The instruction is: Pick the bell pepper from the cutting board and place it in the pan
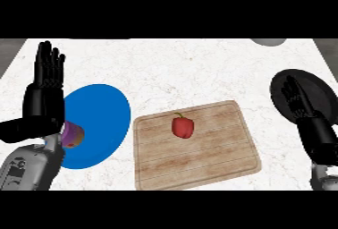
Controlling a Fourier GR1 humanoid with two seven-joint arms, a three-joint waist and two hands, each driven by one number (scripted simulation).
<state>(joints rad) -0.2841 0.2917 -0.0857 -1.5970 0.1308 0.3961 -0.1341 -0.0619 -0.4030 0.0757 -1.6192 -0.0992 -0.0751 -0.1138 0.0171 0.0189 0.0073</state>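
A red bell pepper (183, 127) with a dark stem lies on the wooden cutting board (198, 156), a little left of the board's middle. The black pan (322, 91) sits at the right edge of the counter. My right hand (295, 99) hovers over the pan's left part with its fingers straight, well to the right of the pepper. At the left side my left hand (48, 74) stands with fingers up, open and holding nothing.
A blue plate (99, 120) lies left of the board, with a purple object (73, 135) on its left part, partly behind my left forearm. A grey round thing (267, 41) shows at the counter's far edge.
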